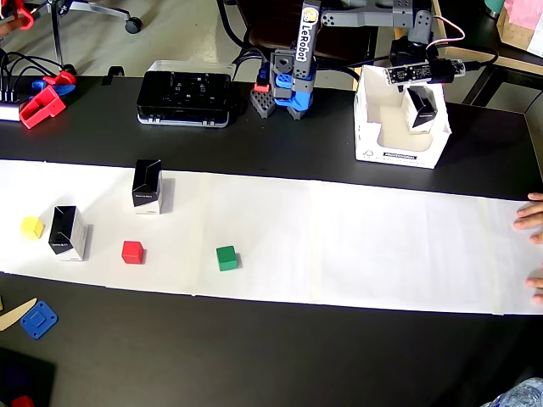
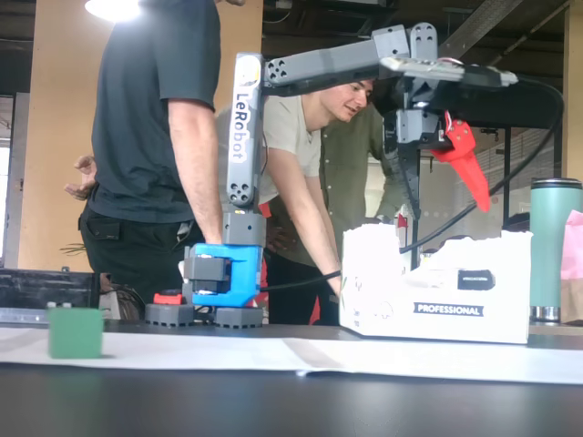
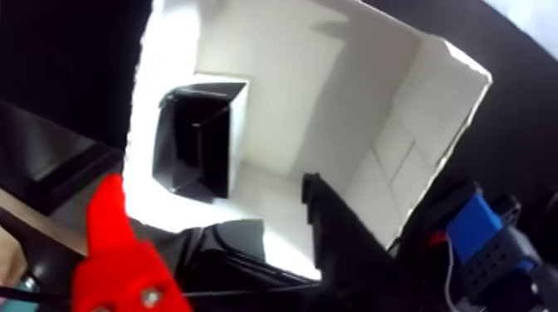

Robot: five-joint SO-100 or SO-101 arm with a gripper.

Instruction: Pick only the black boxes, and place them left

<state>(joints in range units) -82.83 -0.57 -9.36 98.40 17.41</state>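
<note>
Two black boxes with white lower bands stand on the white paper strip [image 1: 339,237] at the left of the overhead view, one [image 1: 147,184] further back and one [image 1: 65,229] nearer the front. A third black box [image 1: 422,108] sits inside the white open-topped carton [image 1: 366,127] at the right; it also shows in the wrist view [image 3: 199,149]. My gripper [image 2: 435,177] hovers above that carton [image 2: 437,300], with its red and black fingers spread and nothing between them. In the wrist view my gripper [image 3: 220,241] is clear of the box below.
Yellow [image 1: 32,226], red [image 1: 132,252] and green [image 1: 226,258] cubes lie on the paper. A flat black device case [image 1: 185,96] sits behind it. A person's hand [image 1: 530,220] rests at the right edge. People stand behind the table in the fixed view.
</note>
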